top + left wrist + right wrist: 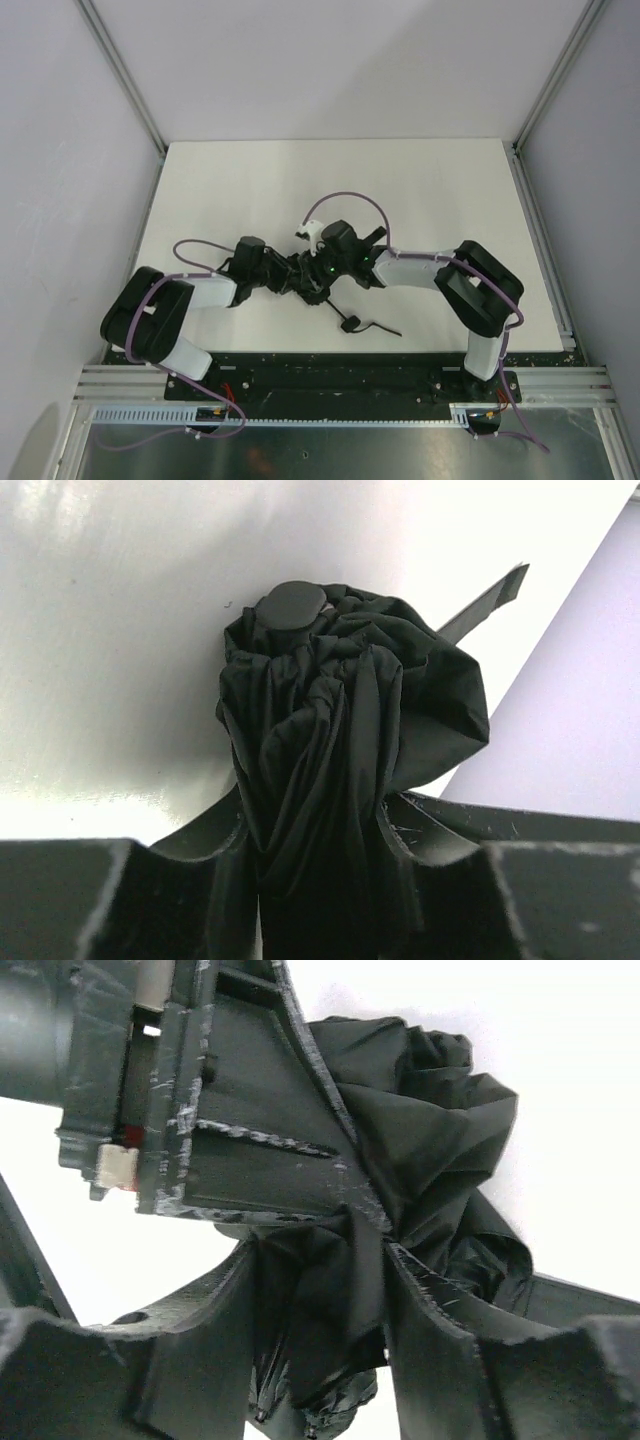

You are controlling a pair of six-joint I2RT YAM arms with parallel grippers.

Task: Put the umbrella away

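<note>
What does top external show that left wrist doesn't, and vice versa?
Only top external: the right gripper meeting the left gripper above the table, and a black cord lying on the surface nearer the bases.
Only left wrist: the round end cap, the bunched canopy folds, and a flat strap sticking out behind.
Both: the umbrella, folded up and clamped in the left gripper.

One desk point(250, 180) carries one black compact umbrella point(330, 750). Two hands are in view: one left hand point(325, 885) and one right hand point(335, 1335).
</note>
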